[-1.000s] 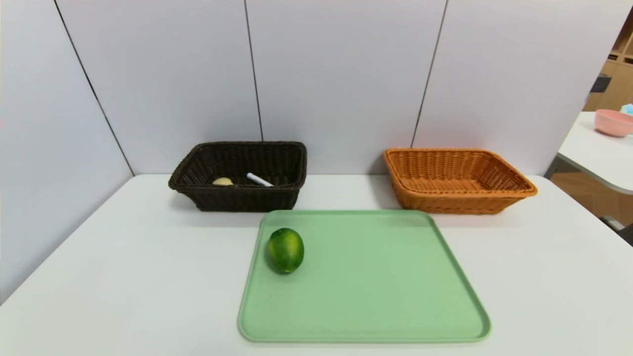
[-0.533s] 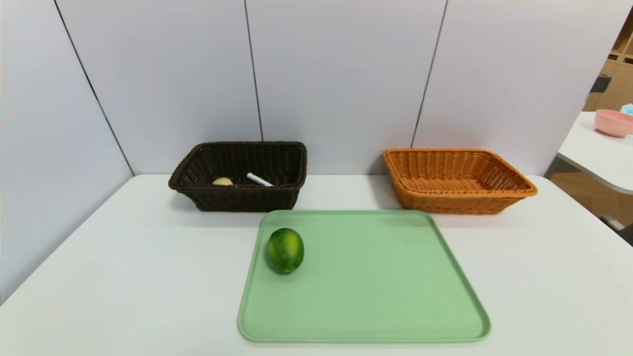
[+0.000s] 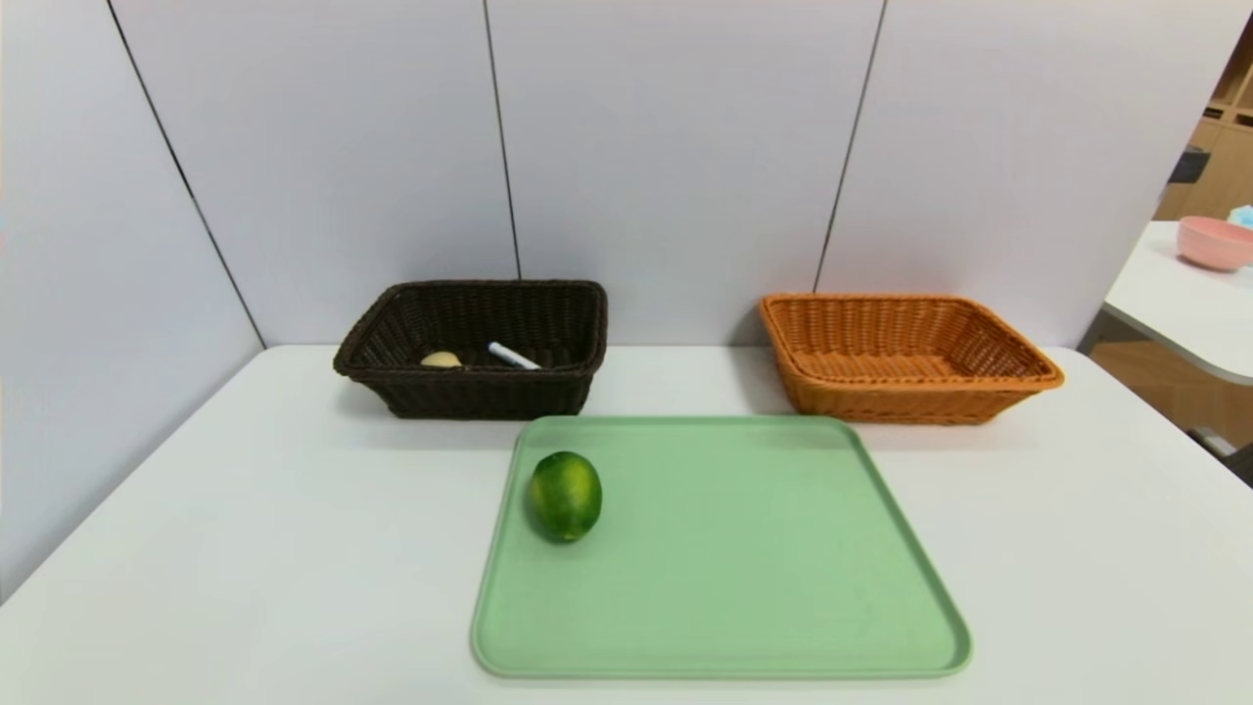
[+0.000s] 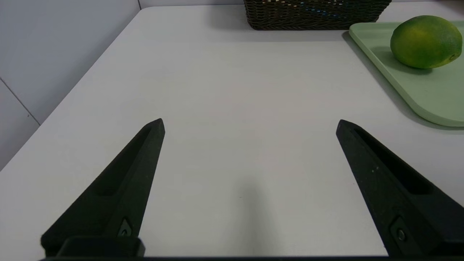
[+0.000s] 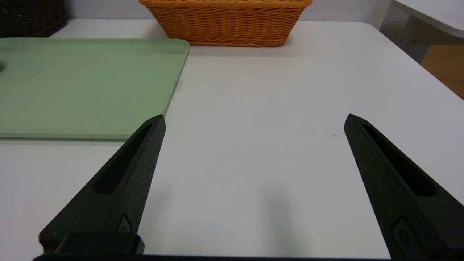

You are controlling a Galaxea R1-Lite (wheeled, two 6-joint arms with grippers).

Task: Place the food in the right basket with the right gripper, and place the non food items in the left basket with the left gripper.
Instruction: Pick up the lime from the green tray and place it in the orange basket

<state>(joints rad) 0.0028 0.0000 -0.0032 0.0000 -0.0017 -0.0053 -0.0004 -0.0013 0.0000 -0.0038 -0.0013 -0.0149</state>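
Note:
A glossy dark-green lime (image 3: 565, 495) rests on the left part of a light green tray (image 3: 744, 587); the left wrist view shows the lime (image 4: 425, 41) too. The dark brown left basket (image 3: 470, 392) holds a yellow spoon head (image 3: 440, 359) and a white marker (image 3: 514, 356). The orange right basket (image 3: 979, 397) stands empty at the back right. Neither arm shows in the head view. My left gripper (image 4: 250, 125) hangs open over bare table, left of the tray. My right gripper (image 5: 253, 121) hangs open over bare table, right of the tray (image 5: 72, 83).
White wall panels close the back and left of the white table (image 3: 245, 548). A second table with a pink bowl (image 3: 1214, 242) stands at the far right. The table's right edge (image 5: 409, 58) drops off beyond the orange basket (image 5: 224, 21).

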